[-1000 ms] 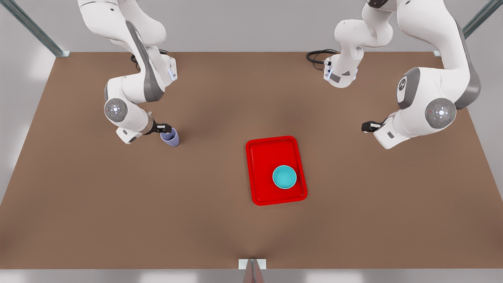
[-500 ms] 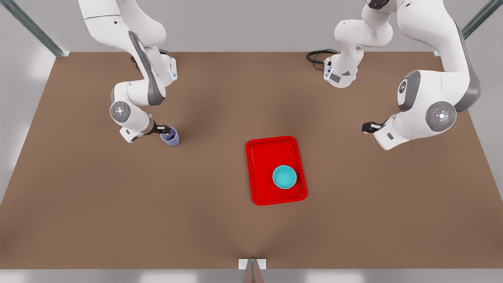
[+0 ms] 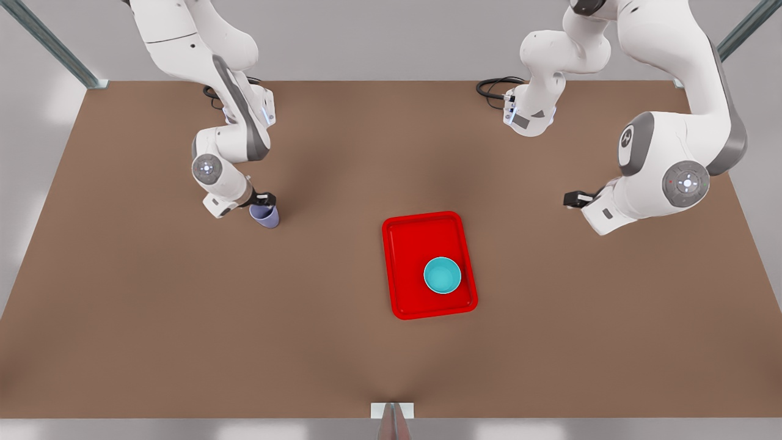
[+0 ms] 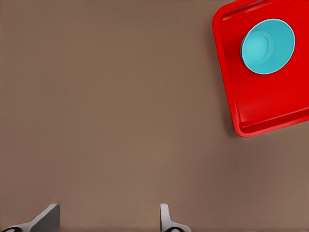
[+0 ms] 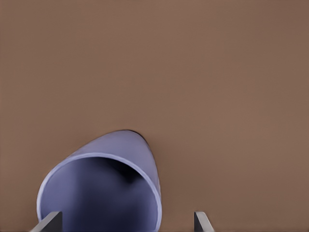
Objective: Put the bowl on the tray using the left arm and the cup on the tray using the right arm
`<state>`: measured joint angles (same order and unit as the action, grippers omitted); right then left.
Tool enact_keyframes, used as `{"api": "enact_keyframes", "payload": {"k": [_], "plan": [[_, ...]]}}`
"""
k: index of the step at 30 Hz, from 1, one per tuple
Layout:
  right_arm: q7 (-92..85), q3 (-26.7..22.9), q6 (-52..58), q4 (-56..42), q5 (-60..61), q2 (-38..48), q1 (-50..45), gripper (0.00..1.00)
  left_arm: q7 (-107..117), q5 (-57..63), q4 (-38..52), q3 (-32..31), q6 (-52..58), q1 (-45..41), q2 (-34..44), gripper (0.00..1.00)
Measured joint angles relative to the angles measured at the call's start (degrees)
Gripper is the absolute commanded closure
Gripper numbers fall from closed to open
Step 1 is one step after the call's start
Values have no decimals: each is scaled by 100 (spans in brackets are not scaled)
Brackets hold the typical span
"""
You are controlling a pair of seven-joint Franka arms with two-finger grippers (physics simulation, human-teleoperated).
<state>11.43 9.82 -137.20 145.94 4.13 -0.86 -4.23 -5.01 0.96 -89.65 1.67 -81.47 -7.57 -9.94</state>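
On the front view's left, the right gripper hangs just above the cup, which stands on the table. In the right wrist view its fingertips are spread wide, one over the cup's rim and one off to its side, pinching nothing.

Well apart from it, toward the middle, the bowl sits inside the tray, close to one corner.

On the front view's right, the left gripper waits above bare table, well away from the tray and bowl, its fingers spread and empty.
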Motion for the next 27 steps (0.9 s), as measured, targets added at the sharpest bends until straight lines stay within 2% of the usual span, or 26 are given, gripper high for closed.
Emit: {"api": "enact_keyframes", "payload": {"k": [1, 3, 7, 10, 18, 21, 24, 27], "plan": [[0, 1, 0, 4, 0, -2, 9, 5, 0, 0, 0, 0, 7, -14, 1, 0], [-7, 3, 0, 13, 0, -2, 59, 19, 0, 0, 0, 0, 0, -13, 1, 0], [-9, 2, 0, 4, 0, -11, 221, 26, 0, 0, 0, 3, 0, -13, 1, 0], [-9, 1, -8, -12, 0, -75, 321, 44, 0, 1, 0, 0, 0, -17, 1, 0], [9, 11, -166, -40, 9, -221, 80, 49, 0, 1, 0, 0, -9, -17, -8, 0], [2, 10, -159, -36, 9, -225, 165, 58, 0, 1, 0, 3, -18, -14, -25, 0], [4, 11, -145, -40, 8, -222, 77, 79, 0, 1, 0, 3, -18, -13, -25, 0], [3, 19, -141, -40, 9, -222, 120, 79, 0, 1, 0, 7, -18, -17, -25, 0]]}}
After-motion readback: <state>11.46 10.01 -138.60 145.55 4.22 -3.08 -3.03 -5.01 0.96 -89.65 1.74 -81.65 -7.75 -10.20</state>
